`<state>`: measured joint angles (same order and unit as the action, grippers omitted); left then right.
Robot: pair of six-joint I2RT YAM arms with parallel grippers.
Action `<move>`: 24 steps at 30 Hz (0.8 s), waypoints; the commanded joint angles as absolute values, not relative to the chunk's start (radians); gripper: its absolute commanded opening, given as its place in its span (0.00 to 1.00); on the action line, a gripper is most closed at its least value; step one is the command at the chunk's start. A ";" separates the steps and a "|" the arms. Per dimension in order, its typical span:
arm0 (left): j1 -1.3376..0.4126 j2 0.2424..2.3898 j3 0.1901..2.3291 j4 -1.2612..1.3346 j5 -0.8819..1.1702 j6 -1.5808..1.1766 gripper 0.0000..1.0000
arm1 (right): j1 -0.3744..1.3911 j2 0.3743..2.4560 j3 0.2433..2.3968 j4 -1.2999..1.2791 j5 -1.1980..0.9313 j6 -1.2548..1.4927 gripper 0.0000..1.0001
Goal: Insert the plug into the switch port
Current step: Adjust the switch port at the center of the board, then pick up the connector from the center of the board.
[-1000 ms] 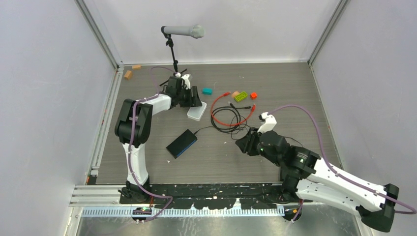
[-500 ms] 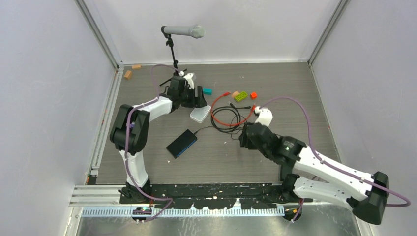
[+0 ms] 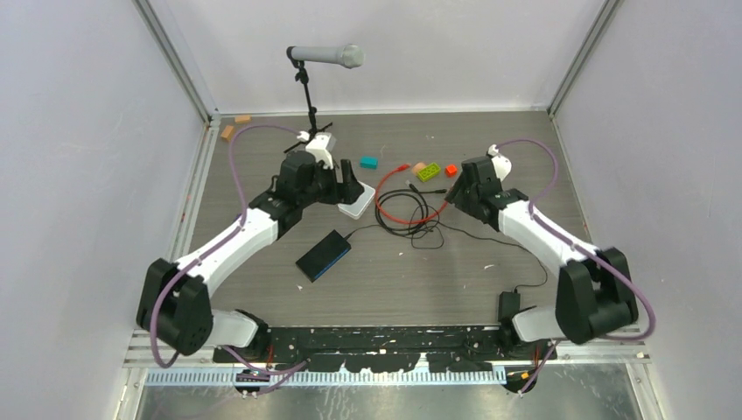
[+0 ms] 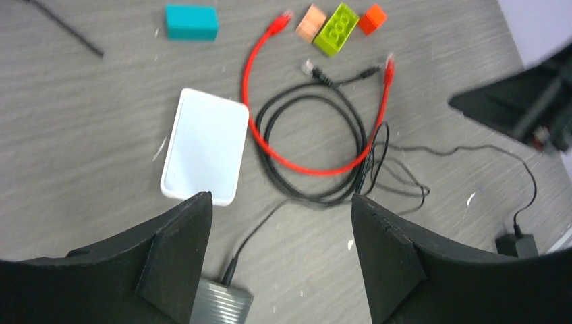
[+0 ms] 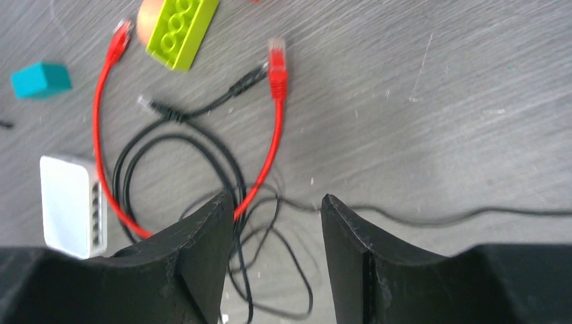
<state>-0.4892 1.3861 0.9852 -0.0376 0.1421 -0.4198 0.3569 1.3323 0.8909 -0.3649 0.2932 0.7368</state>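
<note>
Two grippers, the left spread wide and the right partly open, both holding nothing. The left gripper [image 4: 278, 216] hangs over the near end of the white rounded box [image 4: 206, 145]. That is the wrong box for this job, I judge. The flat black box [image 3: 323, 255] lies nearer the arm bases and apart from it. The switch port is somewhere along its blue edge [image 3: 332, 265], too small to pick out. A thin black lead [image 3: 363, 229] runs from that box's far end into the tangle.

Right of the white box the red cable [image 4: 260, 135] curls in an open loop, crossing a coil of black cable [image 4: 310, 115] — lifting one may well drag the other. One red end [image 4: 283, 17] lies beside a tan piece [image 4: 311, 20] and a green brick [image 4: 339, 25].

The other plug [image 5: 277, 57] lies flat on the table [image 5: 438, 101], clear tip pointing away, a black connector [image 5: 249, 77] just beside it. The right gripper [image 5: 276, 202] hovers short of it, apparently lining up for the pick — that connector is the likeliest snag. The teal block [image 3: 368, 162] and orange block [image 3: 451, 170] stand out of the way.
</note>
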 commanded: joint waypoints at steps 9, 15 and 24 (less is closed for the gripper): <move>-0.511 0.963 0.698 -0.211 0.114 -0.468 0.77 | 0.228 1.706 0.967 -0.023 0.185 0.820 0.57; -0.512 0.811 0.629 -0.278 0.083 -0.469 0.77 | 0.219 1.807 0.990 0.037 0.150 0.852 0.56; -0.512 0.730 0.607 -0.352 0.053 -0.481 0.77 | 0.214 1.868 0.983 0.092 0.175 0.848 0.33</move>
